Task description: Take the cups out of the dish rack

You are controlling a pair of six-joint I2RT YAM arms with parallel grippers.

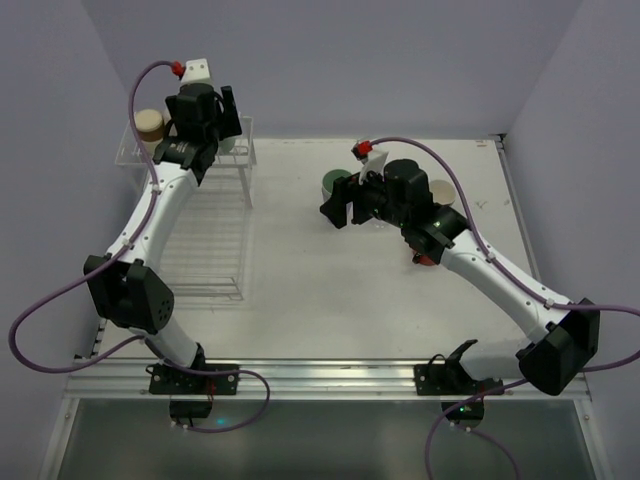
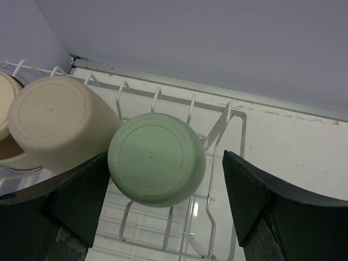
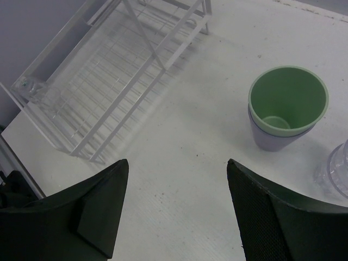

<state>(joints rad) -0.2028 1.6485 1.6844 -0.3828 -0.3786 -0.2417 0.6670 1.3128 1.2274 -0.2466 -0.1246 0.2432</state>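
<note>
While left arm (image 1: 165, 205) stretches over dish rack (image 1: 205, 255), left gripper (image 2: 166, 157) gapes astride green cup (image 2: 155, 160) — right gripper (image 3: 177, 163) apart.

Tight: beige cup (image 2: 54, 122) beside green cup (image 2: 156, 159)

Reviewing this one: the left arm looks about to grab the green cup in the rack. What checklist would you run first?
1. Pale green cup sits inside the left gripper: ok.
2. Jaws open, gap on one side: ok.
3. Beige cup clear of that gripper: cannot tell, very close.
4. Green cup loose on the dish rack pegs: cannot tell.
5. Right gripper open, empty, away from the rack: ok.
</note>
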